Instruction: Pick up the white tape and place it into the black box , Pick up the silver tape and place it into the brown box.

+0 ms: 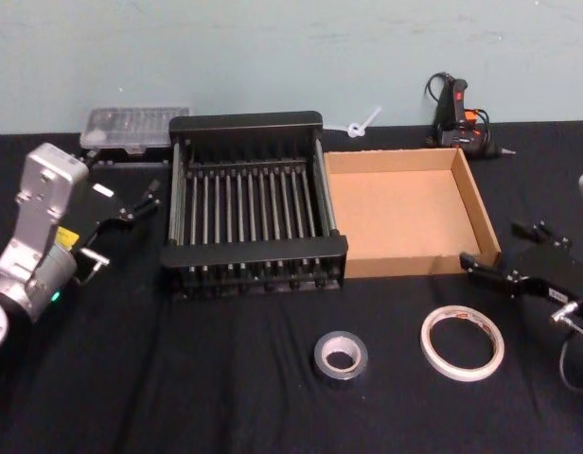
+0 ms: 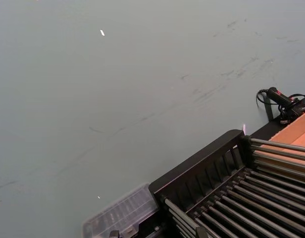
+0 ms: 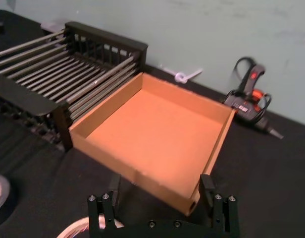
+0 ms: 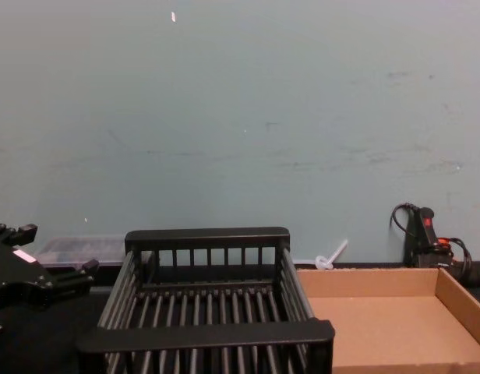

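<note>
The white tape (image 1: 462, 342) is seen lying flat on the black-covered surface (image 1: 225, 397), in front of the brown box (image 1: 482, 210) and near its front right corner. The silver tape (image 1: 341, 356) lies flat just to the left of it, apart from it, in front of the gap where the two boxes meet. The black box (image 1: 246, 123) stands at the middle of the surface with nothing in it, and the brown box is set against its right side, also with nothing inside. The right claw (image 1: 488, 270) is held low at the right of the surface, just beyond the white tape and close to the front right corner of the brown box; its fingers are seen spread apart in the right wrist view, with nothing between them. The left claw (image 1: 131, 206) is held to the left of the black box, clear of it, and its fingers appear parted, with nothing held. A clear plastic case (image 1: 135, 128) and a glue gun (image 1: 459, 115) lie along the far edge by the wall.
</note>
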Robot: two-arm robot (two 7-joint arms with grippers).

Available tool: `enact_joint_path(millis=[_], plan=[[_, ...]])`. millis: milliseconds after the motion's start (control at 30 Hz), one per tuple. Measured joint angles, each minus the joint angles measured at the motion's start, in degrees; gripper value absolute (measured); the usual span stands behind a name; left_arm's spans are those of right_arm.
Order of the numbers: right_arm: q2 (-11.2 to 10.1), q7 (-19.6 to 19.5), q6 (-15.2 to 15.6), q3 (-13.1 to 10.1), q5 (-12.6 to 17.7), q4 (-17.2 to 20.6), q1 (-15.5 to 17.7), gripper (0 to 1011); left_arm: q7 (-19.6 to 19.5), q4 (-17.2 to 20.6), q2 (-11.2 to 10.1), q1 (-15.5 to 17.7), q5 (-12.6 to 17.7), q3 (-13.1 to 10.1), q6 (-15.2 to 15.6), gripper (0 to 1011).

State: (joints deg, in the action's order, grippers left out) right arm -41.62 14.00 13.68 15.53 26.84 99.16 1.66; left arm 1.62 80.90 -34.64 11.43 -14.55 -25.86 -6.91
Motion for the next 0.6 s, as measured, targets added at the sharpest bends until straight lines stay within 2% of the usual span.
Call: enact_joint_path(millis=[367,600], plan=[[0.1,4.1,4.5,-0.2,1.1,-0.8,1.1,1002,0.0,0.0,0.0,0.0,0.0,0.0,0.0,1001],[0.2,6.0,5.9,-0.2,1.4,-1.0,2.1,1002,0.0,0.0,0.0,0.0,0.0,0.0,0.0,1002]])
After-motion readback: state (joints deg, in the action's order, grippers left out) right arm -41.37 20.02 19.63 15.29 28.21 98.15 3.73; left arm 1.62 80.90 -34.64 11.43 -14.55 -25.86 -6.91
